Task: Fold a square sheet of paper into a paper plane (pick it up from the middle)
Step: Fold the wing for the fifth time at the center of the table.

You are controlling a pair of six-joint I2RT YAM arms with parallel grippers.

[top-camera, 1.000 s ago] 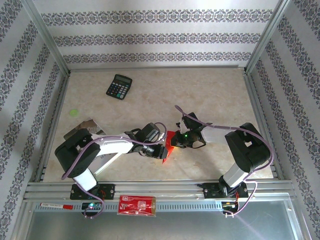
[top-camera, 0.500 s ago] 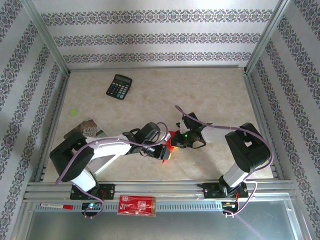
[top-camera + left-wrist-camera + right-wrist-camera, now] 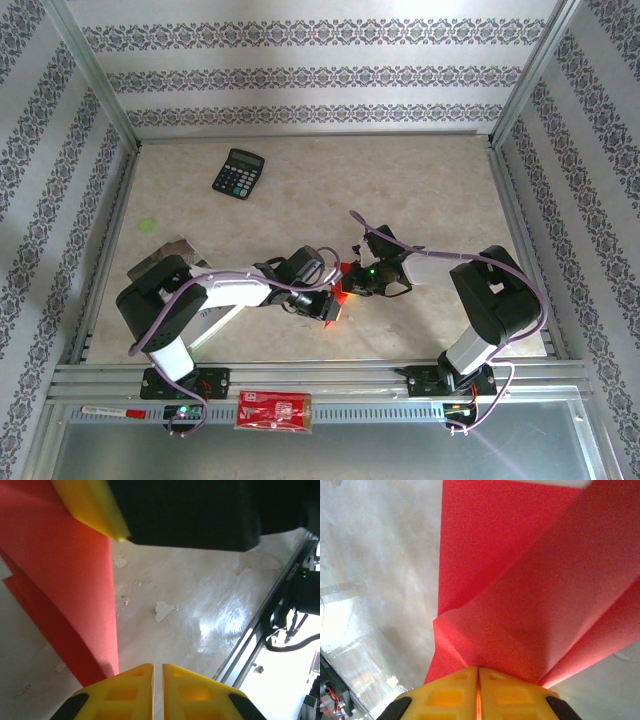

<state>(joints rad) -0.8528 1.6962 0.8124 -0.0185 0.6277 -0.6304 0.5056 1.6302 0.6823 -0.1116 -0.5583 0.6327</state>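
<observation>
Right wrist view: red sheet (image 3: 520, 580), partly folded, sits toward the front middle of the bench (image 3: 370, 555), its creased corner clamped in the right end effector (image 3: 478, 677), apparently to anchor it. Left end effector (image 3: 157, 677), closed on nothing, sits beside the sheet's edge, likely for creasing.

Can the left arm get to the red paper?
Probably yes. The left gripper sits right beside the red paper with nothing between, though it is shut and the right gripper pinches the paper.
</observation>
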